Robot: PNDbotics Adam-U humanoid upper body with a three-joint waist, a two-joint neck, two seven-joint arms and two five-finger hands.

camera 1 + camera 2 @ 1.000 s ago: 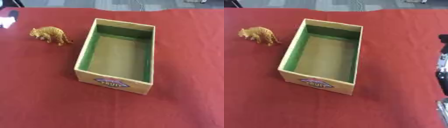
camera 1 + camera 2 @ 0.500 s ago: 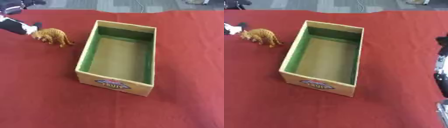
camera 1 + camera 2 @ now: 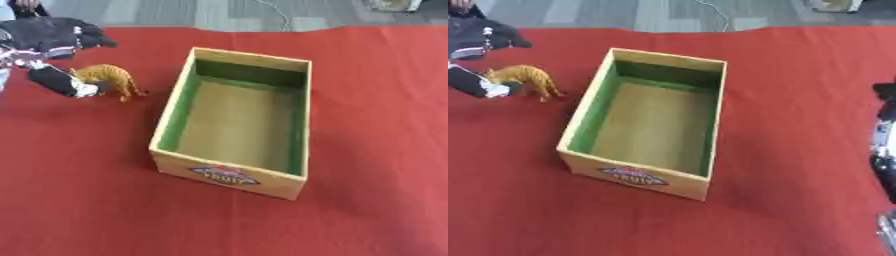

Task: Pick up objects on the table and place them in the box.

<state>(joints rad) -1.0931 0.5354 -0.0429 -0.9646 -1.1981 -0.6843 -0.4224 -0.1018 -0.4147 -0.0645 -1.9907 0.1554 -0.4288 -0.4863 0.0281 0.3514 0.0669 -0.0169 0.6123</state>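
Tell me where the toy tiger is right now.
The toy tiger stands on the red tablecloth at the upper left of both eye views, just left of the open cardboard box, with the left hand open at its head end.

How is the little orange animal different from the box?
The orange toy animal is much smaller than the box. The animal is orange with dark stripes; the box is tan with green inner walls and a label on its front. The left hand is at the animal; nothing touches the box. Both stand on the red cloth.

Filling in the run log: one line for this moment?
left robot hand: open at toy tiger | box: empty | right robot hand: idle at right edge
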